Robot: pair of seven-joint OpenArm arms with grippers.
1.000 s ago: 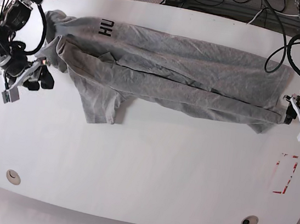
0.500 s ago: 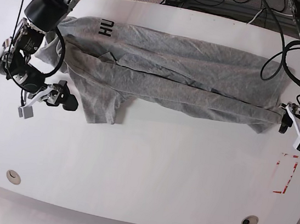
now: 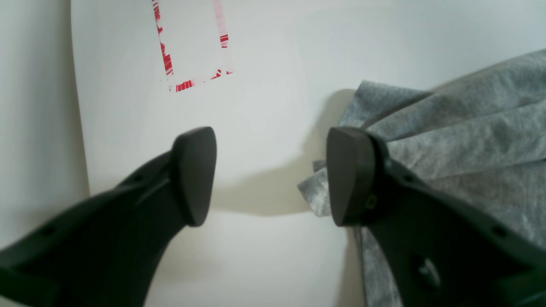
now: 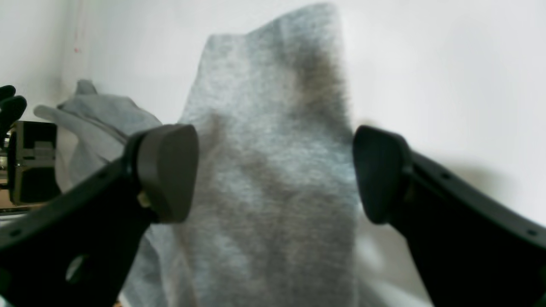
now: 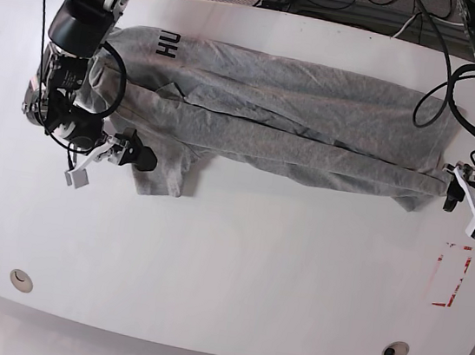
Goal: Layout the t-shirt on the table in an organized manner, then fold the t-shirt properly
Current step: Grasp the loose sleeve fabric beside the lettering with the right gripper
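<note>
The grey t-shirt lies stretched across the far half of the white table, folded lengthwise, with "HU" lettering near its left end and one sleeve pointing toward the front. My right gripper is at that sleeve's left edge. In the right wrist view the right gripper is open, with the sleeve lying between and beyond its fingers. My left gripper is at the shirt's right corner. It is open, one finger over the hem corner, with bare table between the jaws.
A red rectangular outline marks the table near my left gripper and shows as the red outline in the left wrist view. Two round holes sit near the front edge. Cables run behind the table's far edge.
My right arm has swung in from the table's left side to the sleeve, and its jaws have opened wider. The left gripper has barely moved at the shirt's right corner.
</note>
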